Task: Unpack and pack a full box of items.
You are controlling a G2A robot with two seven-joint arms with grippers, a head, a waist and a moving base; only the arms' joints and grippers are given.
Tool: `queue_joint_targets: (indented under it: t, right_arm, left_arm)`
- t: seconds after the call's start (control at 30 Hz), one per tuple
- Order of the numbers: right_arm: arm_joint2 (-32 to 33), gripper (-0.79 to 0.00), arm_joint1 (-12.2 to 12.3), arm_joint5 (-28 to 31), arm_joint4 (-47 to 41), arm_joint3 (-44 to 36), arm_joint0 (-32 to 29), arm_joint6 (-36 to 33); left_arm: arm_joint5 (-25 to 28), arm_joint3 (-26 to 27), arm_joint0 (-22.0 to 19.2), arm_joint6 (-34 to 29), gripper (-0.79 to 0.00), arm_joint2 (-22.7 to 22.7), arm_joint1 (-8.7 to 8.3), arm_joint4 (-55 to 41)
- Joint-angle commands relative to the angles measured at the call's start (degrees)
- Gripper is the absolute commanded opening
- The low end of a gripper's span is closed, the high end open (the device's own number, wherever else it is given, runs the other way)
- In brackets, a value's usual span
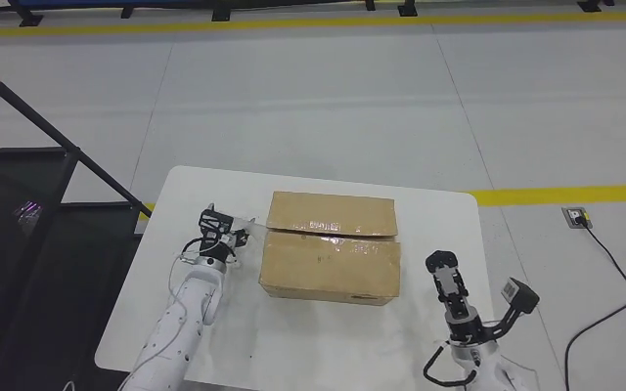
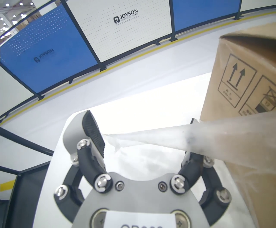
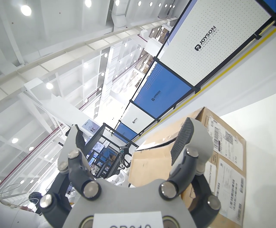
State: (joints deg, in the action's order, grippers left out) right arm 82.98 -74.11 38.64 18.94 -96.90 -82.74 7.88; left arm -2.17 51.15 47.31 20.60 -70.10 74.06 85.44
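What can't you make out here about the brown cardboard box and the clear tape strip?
- Contents of the brown cardboard box: top view, its flaps cover them.
- Whether the clear tape strip sticks to the left gripper: left wrist view, the strip covers one fingertip.
- The box's flap gap: right wrist view, a finger of the right gripper blocks part.

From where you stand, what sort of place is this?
Probably a factory or warehouse hall: a yellow floor line, blue and white partition panels, and rows of ceiling lights high overhead.
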Motion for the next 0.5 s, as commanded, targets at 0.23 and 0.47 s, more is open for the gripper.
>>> queue_joint_targets:
  t: [0.23,0.47]
  right_arm:
    - [-1.7,0.000,-0.2,0.0,-1.2,2.8,4.6,-2.8]
    - [-2.3,0.000,-0.4,0.2,-1.8,4.0,6.4,-4.2]
  left_arm:
    - [-0.8,12.0,11.4,-1.6,0.000,-6.6,-2.04,0.3]
    - [0.1,15.7,16.3,-4.6,0.000,-9.0,-2.67,0.4]
